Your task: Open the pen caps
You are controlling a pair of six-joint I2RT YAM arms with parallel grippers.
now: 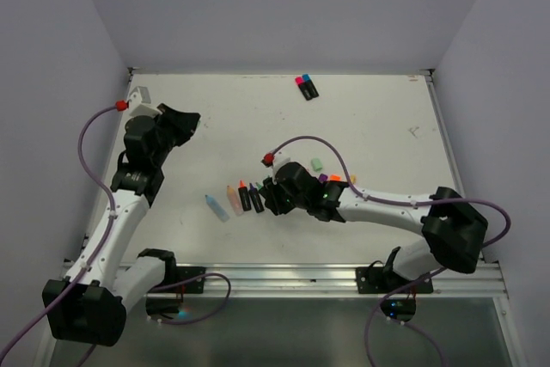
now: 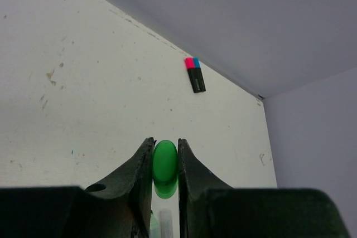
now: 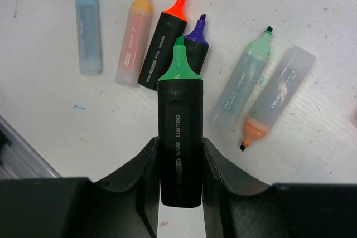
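Black green-tipped highlighter (image 3: 179, 132) with "deli" printed on it is pinched uncapped in the right jaws, while the left jaws squeeze a green cap (image 2: 165, 160).

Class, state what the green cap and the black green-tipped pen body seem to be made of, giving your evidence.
The green cap: likely smooth glossy plastic; uniform colour, soft sheen. The black pen body: probably opaque moulded plastic, satin; printed lettering, dull highlights.

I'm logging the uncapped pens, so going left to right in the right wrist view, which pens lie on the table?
Pale blue pen, pale orange pen, black orange-tipped pen, black purple-tipped pen, pale green pen, pale peach pen.
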